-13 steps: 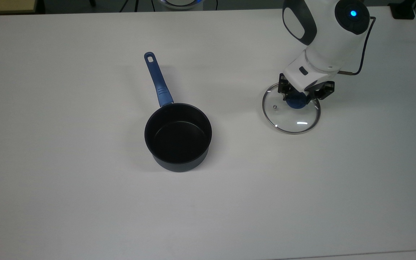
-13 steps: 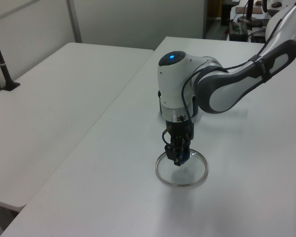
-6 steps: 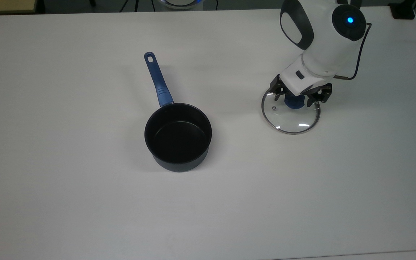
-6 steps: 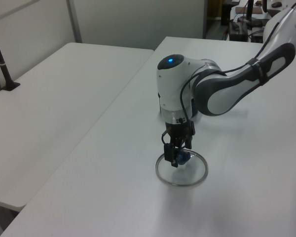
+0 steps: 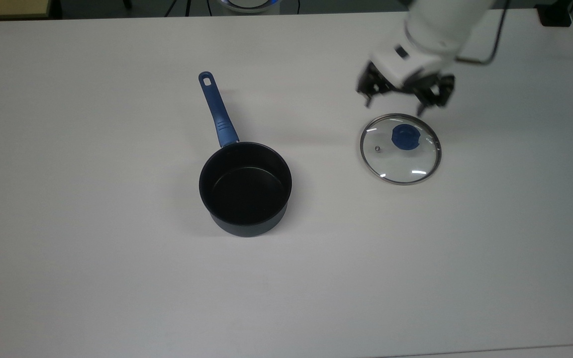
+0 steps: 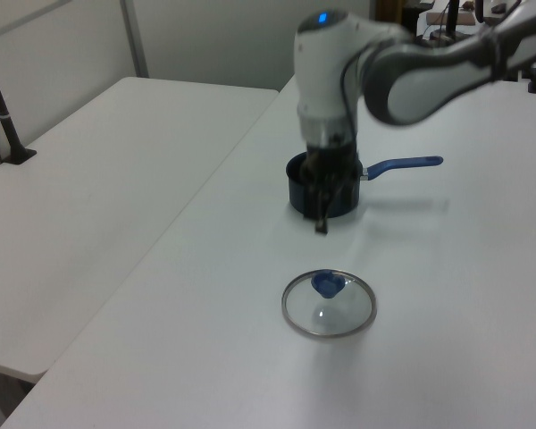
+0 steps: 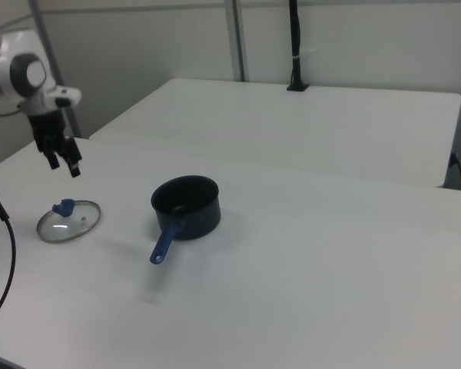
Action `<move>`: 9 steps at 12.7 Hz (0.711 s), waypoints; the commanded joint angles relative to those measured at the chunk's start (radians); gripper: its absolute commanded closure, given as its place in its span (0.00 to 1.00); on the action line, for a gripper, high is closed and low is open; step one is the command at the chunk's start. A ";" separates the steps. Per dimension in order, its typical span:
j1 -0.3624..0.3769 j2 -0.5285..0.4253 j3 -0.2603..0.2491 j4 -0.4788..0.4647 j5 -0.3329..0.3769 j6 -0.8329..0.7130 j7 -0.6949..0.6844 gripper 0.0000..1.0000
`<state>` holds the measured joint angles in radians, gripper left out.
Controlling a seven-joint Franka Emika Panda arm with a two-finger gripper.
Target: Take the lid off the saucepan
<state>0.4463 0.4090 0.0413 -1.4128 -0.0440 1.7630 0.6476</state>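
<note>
1. Lid (image 5: 400, 149) flat on surface (image 5: 117, 278), knob up, well apart from saucepan (image 5: 245, 188).
2. Saucepan uncovered, handle toward the top view's top.
3. Gripper (image 5: 402, 97) above lid, fingers spread, holding nothing.

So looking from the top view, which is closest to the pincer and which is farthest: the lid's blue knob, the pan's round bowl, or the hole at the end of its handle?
Measured from the pincer in the top view:
1. The lid's blue knob, just below it.
2. The hole at the handle's end, far off to the top view's left.
3. The saucepan's bowl, lower left. These last two are nearly level, so that order is tentative.
</note>
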 commanded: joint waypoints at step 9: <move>-0.555 -0.406 0.135 -0.219 0.015 -0.146 -0.469 0.00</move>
<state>-0.0662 0.0571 0.1399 -1.5609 -0.0432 1.6042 0.2232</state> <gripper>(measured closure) 0.000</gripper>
